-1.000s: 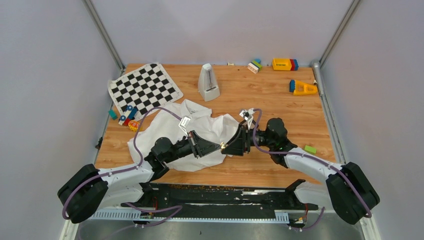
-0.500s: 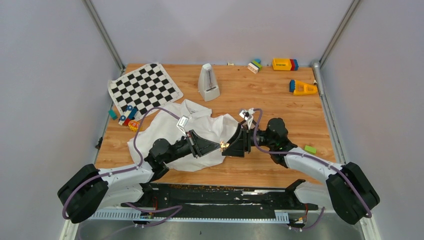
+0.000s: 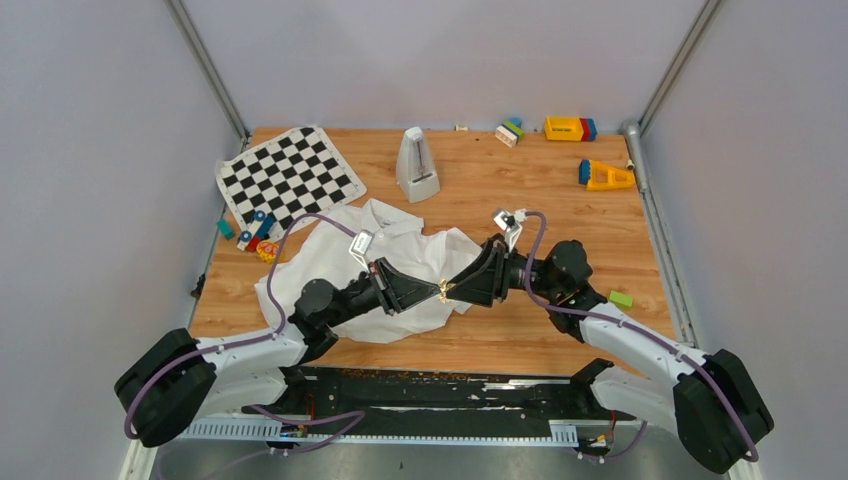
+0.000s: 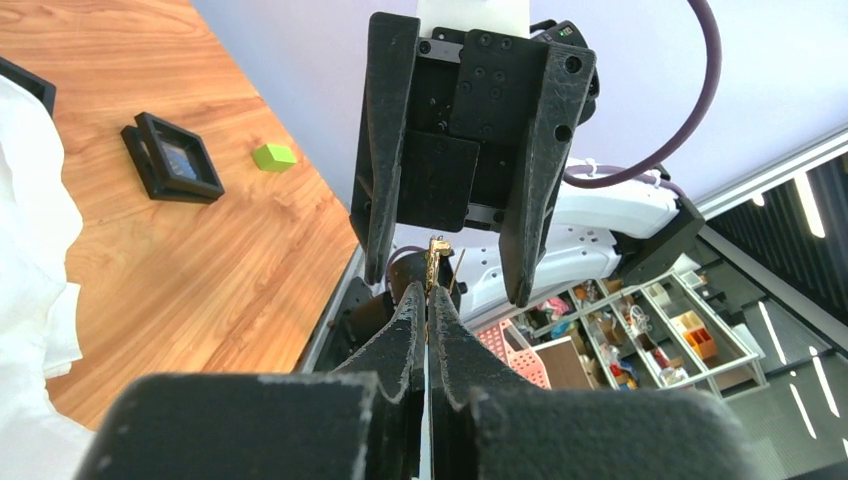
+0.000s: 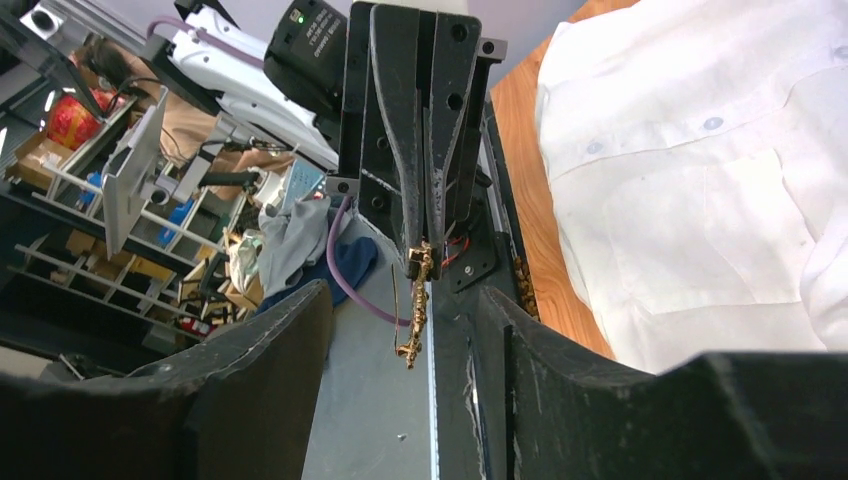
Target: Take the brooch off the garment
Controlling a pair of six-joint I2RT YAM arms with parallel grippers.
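Observation:
The brooch (image 3: pixel 443 291) is a tiny gold ornament, pinched at the tip of my left gripper (image 3: pixel 437 291), which is shut on it. It hangs in the air over the near right edge of the garment (image 3: pixel 330 255), a crumpled white shirt. In the left wrist view the brooch (image 4: pixel 437 262) sticks out past the closed fingertips. My right gripper (image 3: pixel 453 292) faces the left one tip to tip and is open. In the right wrist view the brooch (image 5: pixel 417 310) dangles between the spread fingers (image 5: pixel 280 350), touching neither. The garment (image 5: pixel 700 200) lies at the right in that view.
A chequered mat (image 3: pixel 290 175) lies at the back left, with small toy blocks (image 3: pixel 255 235) beside it. A white metronome-shaped object (image 3: pixel 417 165) stands behind the shirt. Yellow toys (image 3: pixel 607 176) sit at the back right. A green block (image 3: pixel 621 298) and a black square box (image 4: pixel 172 160) lie on the right.
The right arm's elbow has shifted right and its wrist has levelled out, with its jaws standing wider around the brooch. The left gripper has kept hold of the brooch and barely moved.

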